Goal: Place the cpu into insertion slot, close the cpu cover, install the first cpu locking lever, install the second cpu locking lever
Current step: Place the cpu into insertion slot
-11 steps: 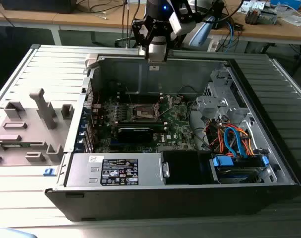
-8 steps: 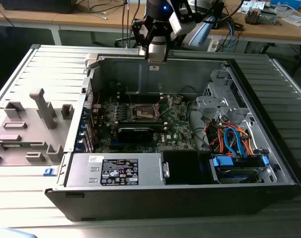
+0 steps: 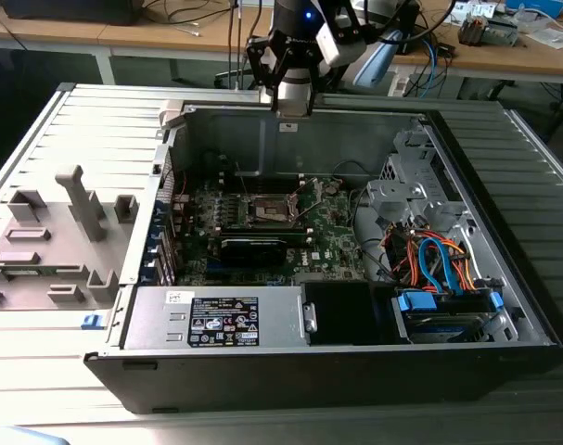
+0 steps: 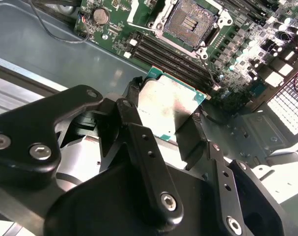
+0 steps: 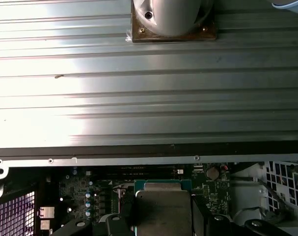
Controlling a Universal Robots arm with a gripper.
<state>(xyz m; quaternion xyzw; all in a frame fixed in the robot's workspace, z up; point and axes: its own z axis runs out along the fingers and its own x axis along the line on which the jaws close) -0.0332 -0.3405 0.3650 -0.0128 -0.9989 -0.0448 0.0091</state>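
Gripper [image 4: 166,110] clenched on the cpu [image 4: 173,96], a small flat square chip with a silver-grey metal top and a green edge. One black finger sat on each of two opposite sides, and the chip was held clear of the board. Both wrist views showed the same grip, with the cpu [image 5: 163,209] between the fingers.

In the exterior view my gripper [image 3: 293,102] hung over the far wall of the open grey computer case [image 3: 504,278], which lay on its side on the ribbed grey counter [image 3: 95,130].

The insertion slot [image 3: 275,211], a dark square socket with a silvery rim, sat on the green motherboard [image 3: 332,236], lower and nearer the camera than the gripper and well apart from it. In the second wrist view the slot [image 4: 190,19] lay beyond the chip, with the long black memory slots [image 4: 173,56] between them. Its contact field was bare.

The chip is square, so it has no long axis. I judged its edges roughly parallel to the socket's.
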